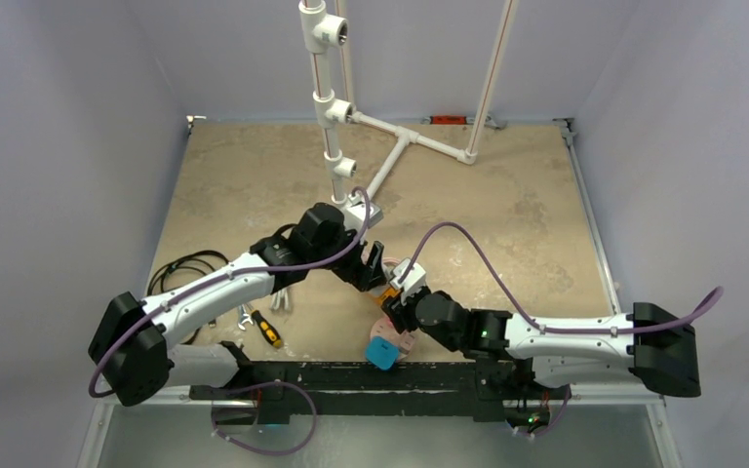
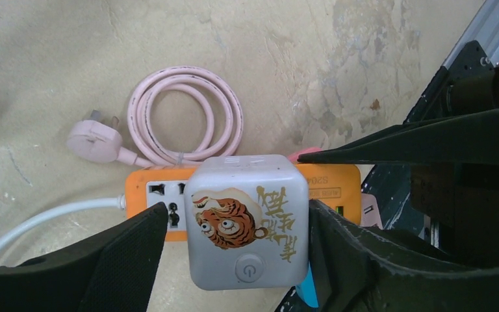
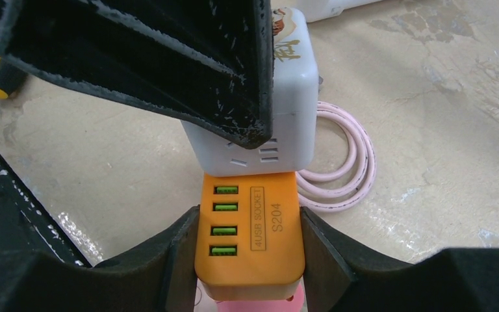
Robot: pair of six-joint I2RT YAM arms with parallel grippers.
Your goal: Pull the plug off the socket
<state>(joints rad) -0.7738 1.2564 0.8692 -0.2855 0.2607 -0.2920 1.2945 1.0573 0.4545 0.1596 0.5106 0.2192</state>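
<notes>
A: Your right gripper [image 3: 247, 224]?
B: Its fingers pinch the orange plastic power strip [image 3: 250, 260] from both sides.
A: And your left gripper [image 2: 237, 218]?
B: It straddles the grey plastic cube plug with a tiger sticker [image 2: 247, 195], one finger touching. Whether it is clamped, I cannot tell. The plug sits in the strip, beside a coiled pink cable [image 2: 185, 114]

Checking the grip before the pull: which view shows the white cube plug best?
Left wrist: the white cube plug sits nearly whole, tiger face up, between the fingers of the left hand. Right wrist shows only one side, behind a finger; top external barely shows it.
</notes>
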